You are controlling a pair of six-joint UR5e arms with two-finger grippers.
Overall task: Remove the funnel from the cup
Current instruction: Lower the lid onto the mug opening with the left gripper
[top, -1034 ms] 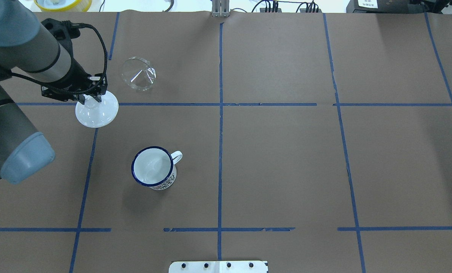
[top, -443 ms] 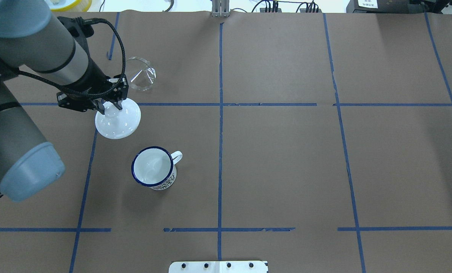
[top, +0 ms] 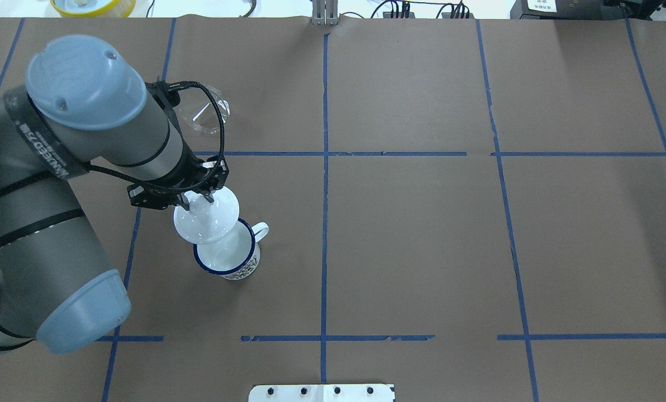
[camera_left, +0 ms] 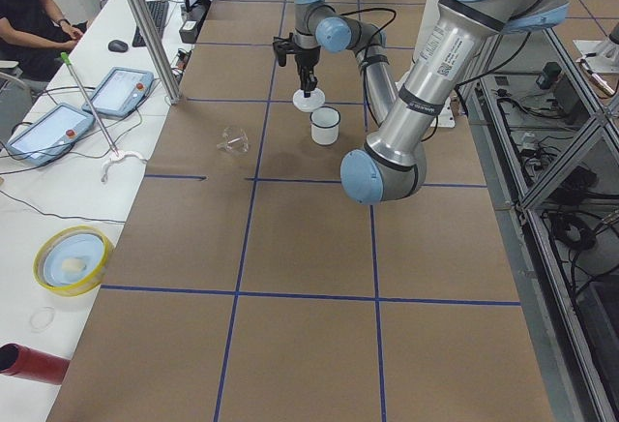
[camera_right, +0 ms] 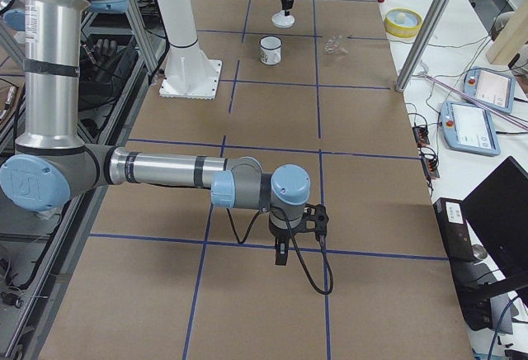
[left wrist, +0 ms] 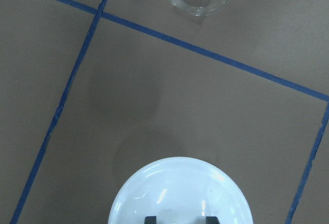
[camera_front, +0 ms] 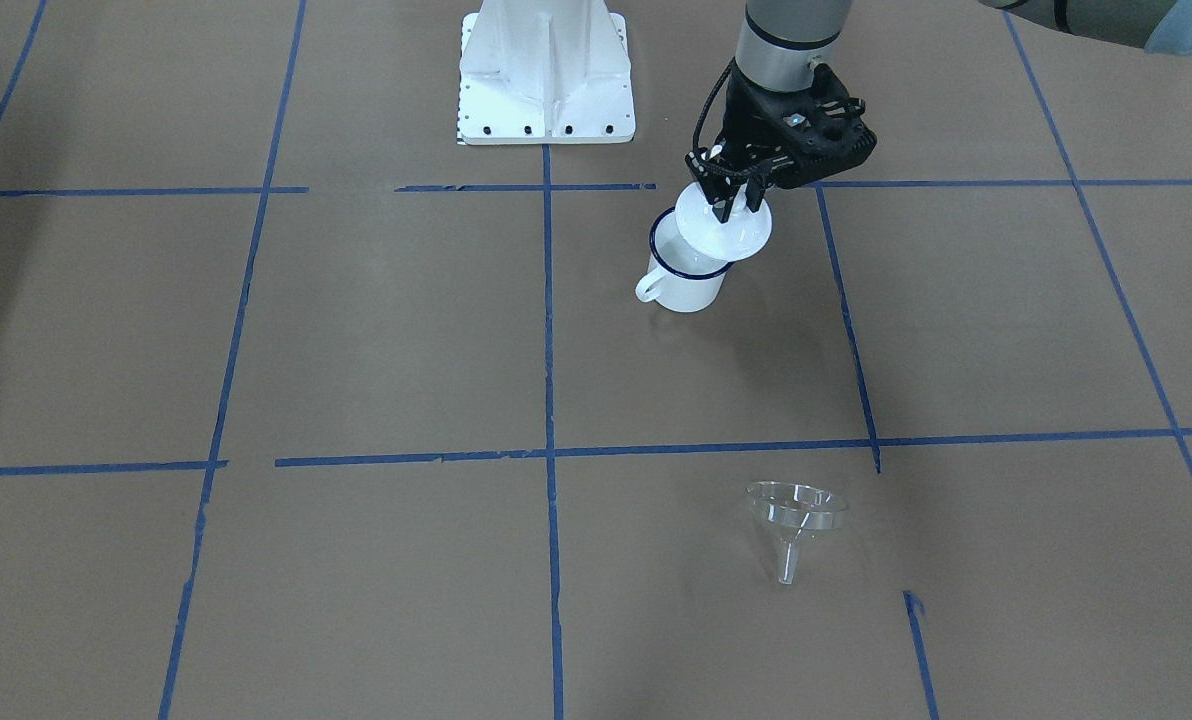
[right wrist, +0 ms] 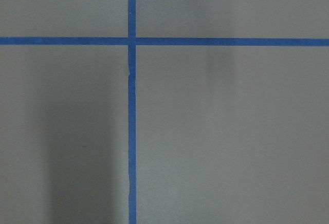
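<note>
Overhead exterior: clear conical funnel lies off glossy cup.

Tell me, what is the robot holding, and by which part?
The left gripper pinches the white lid by its top knob.

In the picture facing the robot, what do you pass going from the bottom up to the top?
funnel → cup → white base. The lid overlaps the cup, so it's skipped.

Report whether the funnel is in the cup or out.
Out: the funnel rests on the table, well apart from the cup.
</note>
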